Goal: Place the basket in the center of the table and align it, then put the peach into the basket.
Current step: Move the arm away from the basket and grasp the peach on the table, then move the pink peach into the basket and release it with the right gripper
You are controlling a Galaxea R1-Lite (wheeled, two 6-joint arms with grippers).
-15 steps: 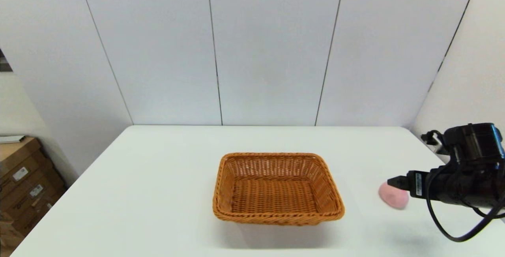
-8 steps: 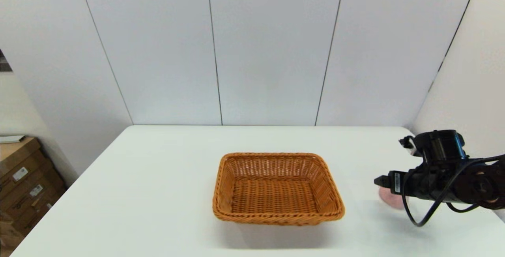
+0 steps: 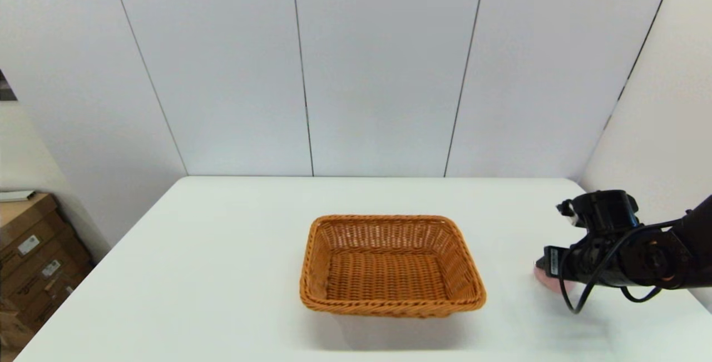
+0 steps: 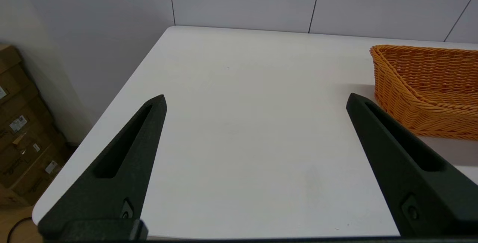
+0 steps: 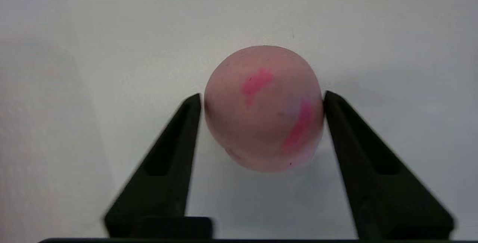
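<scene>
Head view, basket: the basket point(image 3: 391, 266) is seen square-on near the middle of the tabletop point(image 3: 222, 251), empty; the placing part is judged still to come.
Head view, right gripper: the right gripper point(image 3: 542, 273) is lowered at the right side of the tabletop, well apart from the basket; the peach point(image 3: 542, 283) is mostly hidden behind it, only a pink edge showing.
Left wrist view: the left gripper point(image 4: 255, 103) is held off to the basket's left with its fingers point(image 4: 123, 161) spread wide and nothing between them; it is idle.
Right wrist view: the peach point(image 5: 263, 107) sits on the tabletop between the fingers point(image 5: 170, 157), whose tips flank its widest part, at or just beside its skin.
Step in hand: a firm closing at the fruit's middle is advised, since a round, smooth fruit may roll or squirt out; a straight lift should follow, high enough to clear the braided rim.
</scene>
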